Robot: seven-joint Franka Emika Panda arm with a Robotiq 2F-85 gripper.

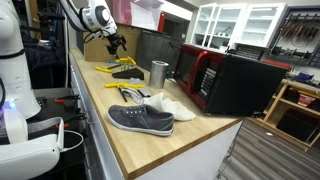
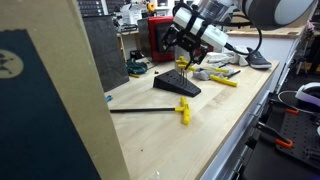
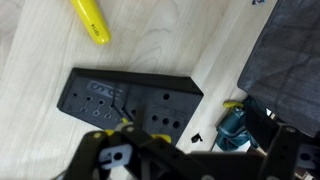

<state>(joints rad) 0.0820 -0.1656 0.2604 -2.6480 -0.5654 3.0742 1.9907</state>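
Gripper above a black wedge block on the wooden bench.
In both exterior views its fingers are apart and empty, with the block just beneath. The wrist view shows the block near a yellow handle.

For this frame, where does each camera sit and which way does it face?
Exterior view: off the shoe end, facing along the wooden counter past the grey shoe to the arm and open gripper.
Exterior view: opposite end, beside a board, facing the gripper above the black block; arm shows.
Wrist view: looks straight down on the black block; gripper at the bottom edge.
Shared: all show the gripper.
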